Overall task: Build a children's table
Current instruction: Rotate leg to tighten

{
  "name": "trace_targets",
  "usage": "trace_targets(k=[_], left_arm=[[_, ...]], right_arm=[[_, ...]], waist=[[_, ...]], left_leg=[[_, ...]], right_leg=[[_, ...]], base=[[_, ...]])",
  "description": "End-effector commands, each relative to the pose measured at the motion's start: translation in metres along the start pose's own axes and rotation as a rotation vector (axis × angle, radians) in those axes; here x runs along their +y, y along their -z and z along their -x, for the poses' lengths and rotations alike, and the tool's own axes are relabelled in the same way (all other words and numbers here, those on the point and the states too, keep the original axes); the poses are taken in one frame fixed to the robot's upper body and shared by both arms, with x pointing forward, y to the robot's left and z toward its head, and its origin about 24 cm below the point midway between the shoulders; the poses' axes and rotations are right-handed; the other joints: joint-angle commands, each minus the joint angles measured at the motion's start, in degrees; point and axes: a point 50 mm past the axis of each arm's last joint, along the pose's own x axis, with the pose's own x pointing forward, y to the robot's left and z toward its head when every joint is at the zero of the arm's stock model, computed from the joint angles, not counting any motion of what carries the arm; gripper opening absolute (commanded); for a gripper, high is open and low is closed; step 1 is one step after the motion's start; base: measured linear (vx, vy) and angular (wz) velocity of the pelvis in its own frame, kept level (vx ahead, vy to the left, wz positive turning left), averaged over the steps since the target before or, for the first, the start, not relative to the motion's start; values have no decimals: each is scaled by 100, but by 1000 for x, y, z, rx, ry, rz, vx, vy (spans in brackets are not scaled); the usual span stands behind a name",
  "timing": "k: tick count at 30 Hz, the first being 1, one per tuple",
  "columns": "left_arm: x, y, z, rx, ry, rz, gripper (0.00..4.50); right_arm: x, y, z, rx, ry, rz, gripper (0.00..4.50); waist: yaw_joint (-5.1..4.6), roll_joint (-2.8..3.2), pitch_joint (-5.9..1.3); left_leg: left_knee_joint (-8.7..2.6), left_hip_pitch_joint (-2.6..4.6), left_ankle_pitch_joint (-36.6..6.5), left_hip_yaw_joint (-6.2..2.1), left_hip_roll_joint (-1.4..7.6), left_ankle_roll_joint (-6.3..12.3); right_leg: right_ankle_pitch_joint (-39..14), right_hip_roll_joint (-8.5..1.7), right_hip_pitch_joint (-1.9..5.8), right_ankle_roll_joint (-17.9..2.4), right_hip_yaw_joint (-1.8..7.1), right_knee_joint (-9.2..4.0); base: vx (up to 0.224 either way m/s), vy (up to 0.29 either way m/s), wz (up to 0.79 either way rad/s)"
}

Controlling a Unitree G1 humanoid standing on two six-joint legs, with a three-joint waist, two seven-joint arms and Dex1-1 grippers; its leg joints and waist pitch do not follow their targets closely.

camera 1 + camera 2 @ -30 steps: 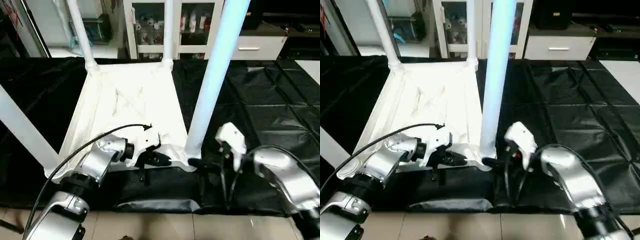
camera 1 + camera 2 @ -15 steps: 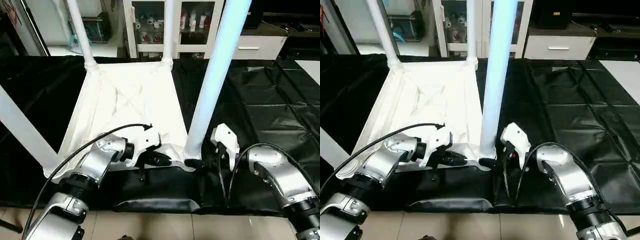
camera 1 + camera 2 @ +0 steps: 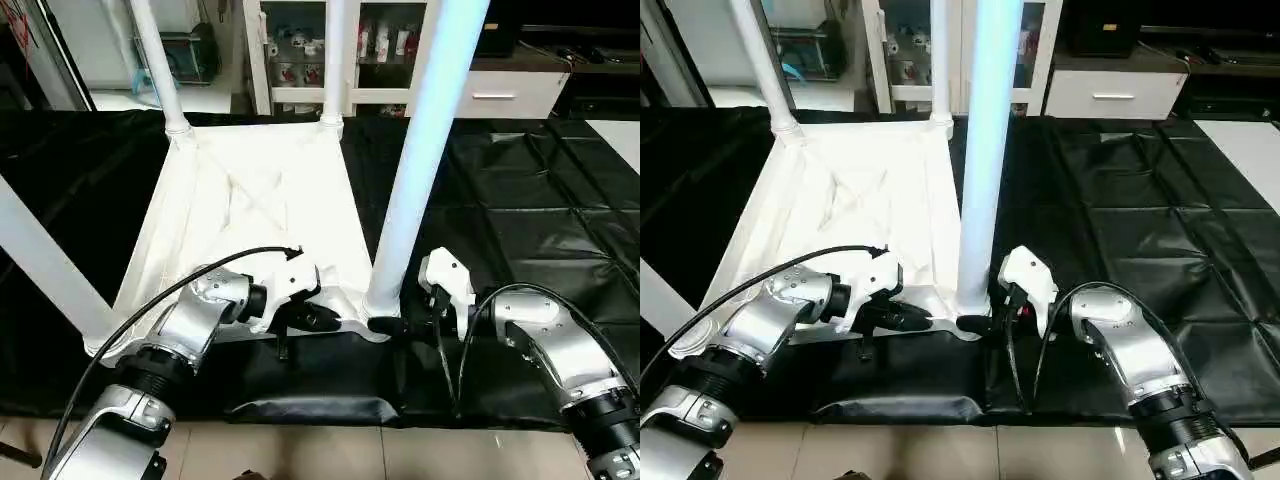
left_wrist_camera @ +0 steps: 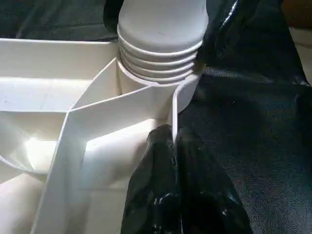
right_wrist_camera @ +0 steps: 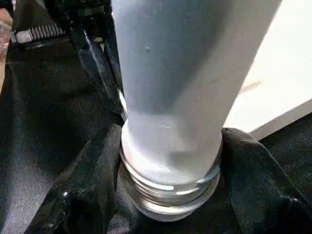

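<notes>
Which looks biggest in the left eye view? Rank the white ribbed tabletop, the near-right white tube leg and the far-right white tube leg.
1. White ribbed tabletop.
2. Near-right white tube leg, enlarged by nearness to the camera.
3. Far-right white tube leg, probably alike in true size.

We see bright overhead light glaring off the white table top (image 3: 260, 200), while the near leg (image 5: 180, 83) looms blurred.

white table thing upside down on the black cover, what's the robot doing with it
The robot is assembling a white plastic children's table top that lies underside up on the black-covered work table. Its left gripper is shut on the top's near rim beside a corner socket. The right gripper has its fingers on either side of the base of the near right white tube leg, which stands in that socket. The other three legs stand in their corners.
</notes>
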Motion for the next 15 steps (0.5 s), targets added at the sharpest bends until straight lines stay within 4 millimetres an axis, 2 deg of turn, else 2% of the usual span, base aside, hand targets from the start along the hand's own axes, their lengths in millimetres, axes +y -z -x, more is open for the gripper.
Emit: trace_targets(k=[1,3,4,6,7,8,9,10,12,14,15], left_arm=[[-6,13,-10,-1,-5,64,0],[-5,13,-12,6,-31,71,0],[-3,13,-15,6,-57,77,0],[-1,12,-20,-13,-107,105,0],[2,11,-25,-24,-153,120,0],[4,10,-27,-27,-176,128,0],[5,10,-29,-24,-195,134,0],[7,10,-31,-16,-213,138,0],[12,9,-38,12,-291,146,0],[18,5,-44,24,-381,160,0],[20,4,-46,23,-404,167,0]], right_arm=[[-13,-4,-3,-78,141,-59,272],[-17,-4,-5,-101,194,-81,272],[-20,-4,-7,-128,243,-104,272],[-24,-2,-11,-165,330,-156,270],[-24,-1,-15,-175,372,-160,270],[-23,-1,-18,-178,390,-160,270],[-22,0,-21,-176,402,-165,270],[-21,1,-25,-170,412,-168,270],[-22,2,-39,-147,494,-172,270],[-26,2,-51,-127,590,-194,270],[-26,1,-54,-125,610,-206,270]], waist=[[-24,-156,-265],[-68,-149,-254],[-109,-166,-248],[-140,-150,-235],[-174,-183,-234],[-180,-176,-234],[-188,-179,-235],[-201,-183,-237],[-248,-190,-218],[-287,-195,-225],[-308,-171,-225]], left_leg=[[-485,108,-1564,-123,286,327],[-502,110,-1756,-136,276,207],[-526,81,-1824,-161,269,133],[-529,119,-2084,-163,268,36],[-533,100,-2124,-168,257,0],[-535,97,-2131,-174,256,-18],[-529,130,-2198,-169,255,-34],[-529,121,-2182,-172,257,-12],[-529,121,-2242,-164,244,-12],[-530,109,-2277,-182,232,-43],[-534,117,-2322,-189,232,-78]], right_leg=[[-1695,-240,135,-1274,84,-366],[-1984,-243,113,-1215,80,-391],[-2134,-240,141,-1135,67,-399],[-2383,-237,86,-1064,70,-436],[-2471,-238,96,-1022,70,-444],[-2495,-241,96,-1007,68,-448],[-2548,-233,65,-978,69,-474],[-2479,-232,74,-985,75,-468],[-2562,-219,36,-982,70,-484],[-2726,-231,64,-921,58,-499],[-2738,-224,44,-911,53,-506]], base=[[0,0,0],[0,0,0],[0,0,0],[0,0,0],[0,0,0],[0,0,0],[0,0,0],[0,0,0],[0,0,0],[0,0,0],[0,0,0]])
